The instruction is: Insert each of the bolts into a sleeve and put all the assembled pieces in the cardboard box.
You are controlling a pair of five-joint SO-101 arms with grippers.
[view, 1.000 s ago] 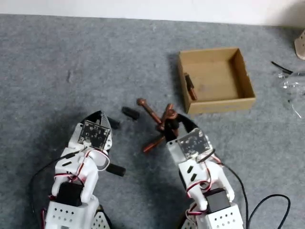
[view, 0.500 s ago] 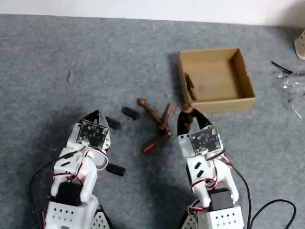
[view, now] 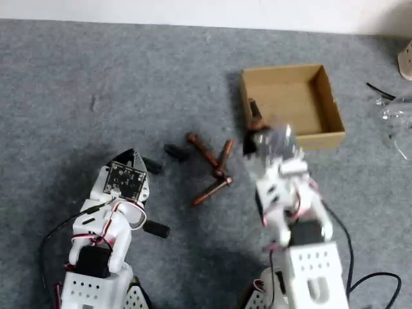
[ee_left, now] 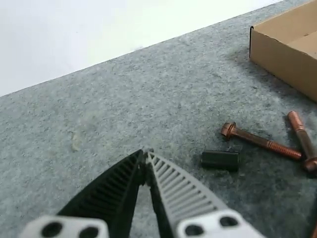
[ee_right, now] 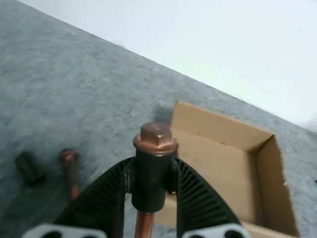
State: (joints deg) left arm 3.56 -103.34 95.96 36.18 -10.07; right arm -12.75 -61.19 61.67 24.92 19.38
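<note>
My right gripper is shut on a black sleeve with a copper bolt through it, held upright. In the high view this gripper is at the near left corner of the cardboard box. An assembled piece lies inside the box by its left wall. Three loose copper bolts lie crossed on the mat left of the box. A black sleeve lies just to the right of my left gripper, which is shut with nothing in it. Two more sleeves lie near the left arm.
The grey mat is bare to the far left. Clear plastic pieces and a black cable lie right of the box. A tan object sits at the right edge. The mat's far edge meets a white surface.
My right arm has lifted the bolt and sleeve off the pile of bolts and carried it away from me, to the box's near left corner. The left arm has not moved.
</note>
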